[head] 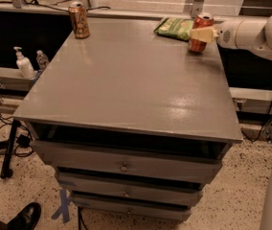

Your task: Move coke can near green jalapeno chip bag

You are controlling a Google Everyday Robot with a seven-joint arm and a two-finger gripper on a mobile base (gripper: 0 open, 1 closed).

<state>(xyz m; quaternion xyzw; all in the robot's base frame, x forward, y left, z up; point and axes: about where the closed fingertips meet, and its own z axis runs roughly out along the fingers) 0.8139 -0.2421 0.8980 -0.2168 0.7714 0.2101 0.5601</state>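
Observation:
The coke can, red-orange with a silver top, is upright at the far right of the grey table. My gripper reaches in from the right on a white arm and is open around the can's middle. One cream finger crosses the front of the can. The green jalapeno chip bag lies flat just left of the can, at the table's back edge, nearly touching it. I cannot tell whether the can rests on the table or hangs just above it.
A gold-brown can stands at the table's far left corner. The table has drawers below. A soap dispenser and a small bottle sit on a low ledge to the left. A shoe is at the bottom left.

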